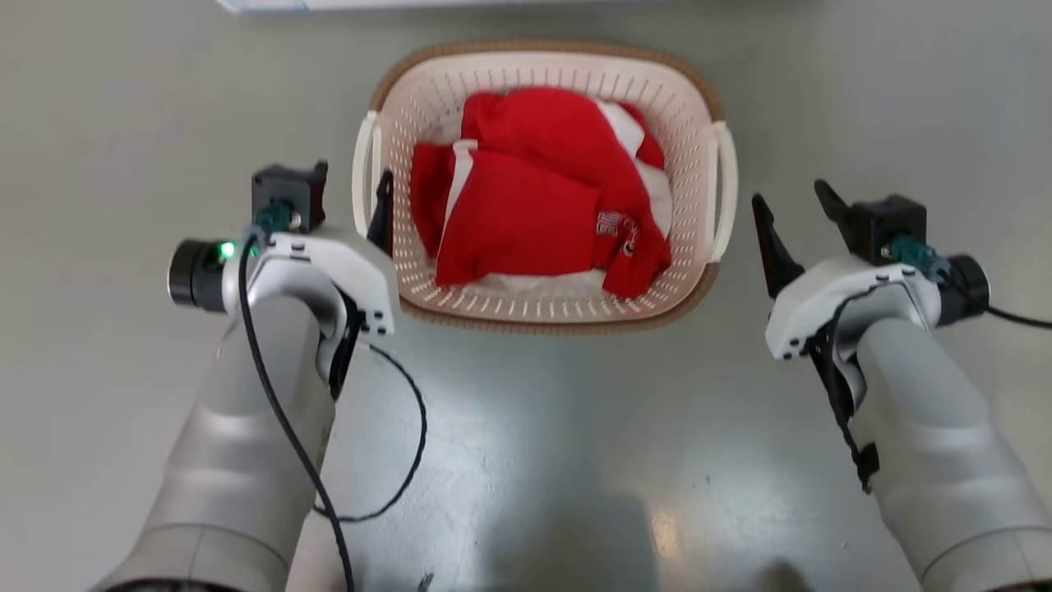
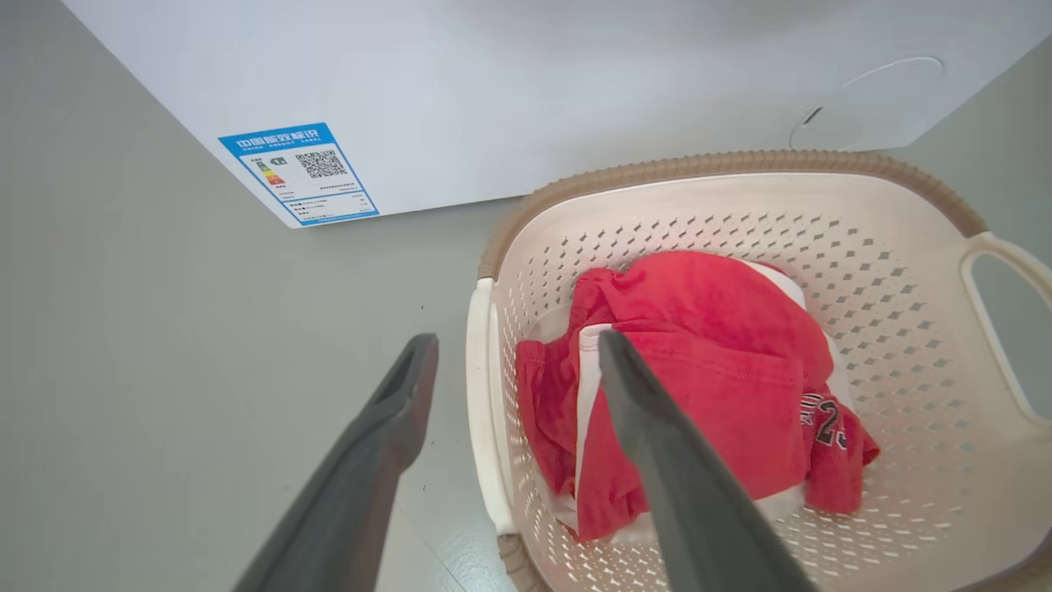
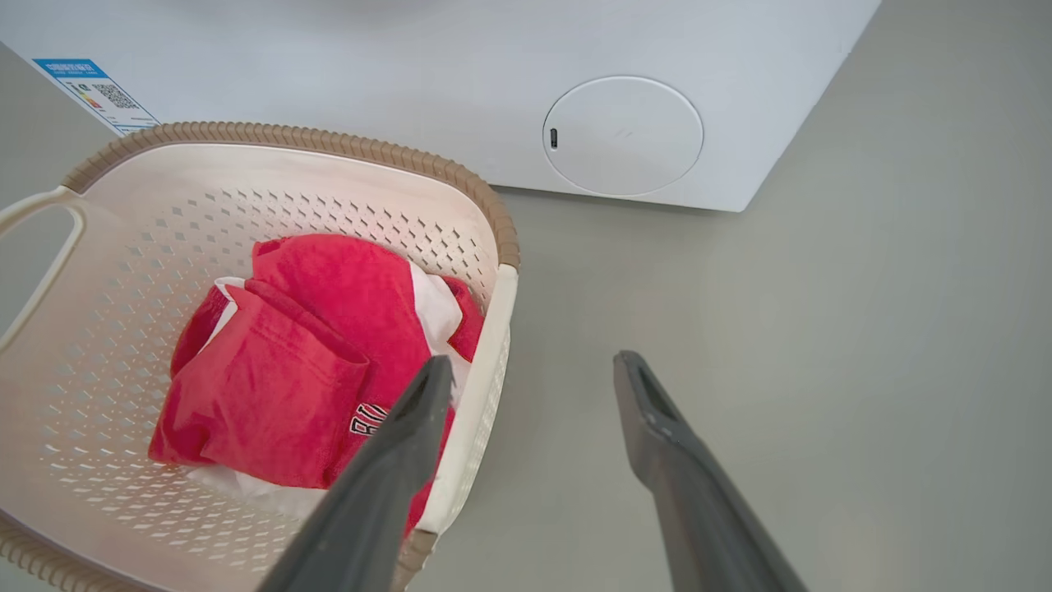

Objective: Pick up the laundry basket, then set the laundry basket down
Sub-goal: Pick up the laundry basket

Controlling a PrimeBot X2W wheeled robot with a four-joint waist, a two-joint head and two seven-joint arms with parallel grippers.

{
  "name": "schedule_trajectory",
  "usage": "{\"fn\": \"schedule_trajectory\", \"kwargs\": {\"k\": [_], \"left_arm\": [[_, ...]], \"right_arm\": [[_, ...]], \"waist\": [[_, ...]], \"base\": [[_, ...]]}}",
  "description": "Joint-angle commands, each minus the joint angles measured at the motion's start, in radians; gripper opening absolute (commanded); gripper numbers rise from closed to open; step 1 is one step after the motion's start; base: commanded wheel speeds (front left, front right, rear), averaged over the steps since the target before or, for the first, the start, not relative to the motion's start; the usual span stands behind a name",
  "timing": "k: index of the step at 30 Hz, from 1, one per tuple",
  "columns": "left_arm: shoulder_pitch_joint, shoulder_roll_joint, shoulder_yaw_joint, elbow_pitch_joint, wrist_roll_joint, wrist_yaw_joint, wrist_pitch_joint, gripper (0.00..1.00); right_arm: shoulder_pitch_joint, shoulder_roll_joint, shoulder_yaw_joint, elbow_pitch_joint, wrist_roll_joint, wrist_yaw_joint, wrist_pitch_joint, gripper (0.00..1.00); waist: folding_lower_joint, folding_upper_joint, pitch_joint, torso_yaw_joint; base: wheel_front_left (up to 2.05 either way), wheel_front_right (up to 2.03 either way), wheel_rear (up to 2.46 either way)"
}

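Left hand [image 2: 518, 339], fingers apart, straddles the left handle [image 2: 479, 411] of the laundry basket [image 1: 542, 49]; right hand [image 1: 789, 193], also apart, is lined up with the right handle [image 1: 725, 193].

The small cream-white perforated plastic laundry basket [image 1: 427, 107] looked hard, smooth and faintly satin. Its brown rim [image 1: 542, 47] was plastic ribbed to look woven, while its white loop handles [image 1: 726, 189] were plain and sleek. The red and white garment [image 1: 526, 214] inside was soft, matt cloth with printed lettering. The grey floor [image 1: 575, 427] was smooth, with a dull sheen and pale glare patches. The big white washing machine [image 3: 411, 66] at the far side had a smooth panel bearing a printed blue sticker label [image 2: 300, 173]. The long dark jaws of the left gripper [image 2: 516, 339] and right gripper [image 3: 534, 360] looked like matt plastic. The silver-grey forearm shells [image 1: 246, 460] were satin.
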Motion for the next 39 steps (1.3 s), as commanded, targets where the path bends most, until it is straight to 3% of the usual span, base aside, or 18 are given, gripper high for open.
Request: {"fn": "schedule_trajectory", "kwargs": {"k": [1,26,39], "left_arm": [[-0.015,0.026,0.016,-0.004,-0.009,0.005,-0.006,1.0],[-0.219,0.045,-0.021,0.214,-0.018,0.011,-0.006,1.0],[-0.277,0.038,-0.056,0.256,-0.021,0.013,0.035,1.0]], "right_arm": [[-0.002,0.014,0.028,-0.005,0.009,0.006,-0.014,1.0],[-0.1,0.016,0.114,-0.001,0.046,0.006,-0.014,1.0],[-0.143,0.022,0.123,0.015,0.037,0.006,-0.014,1.0]], "waist": [[-0.0001,0.0,0.035,0.01],[-0.0001,0.0,0.165,0.007],[-0.0001,0.0,0.199,0.009]], "base": [[0.0,0.0,0.0],[0.0,0.0,0.0],[0.0,0.0,0.0]]}}
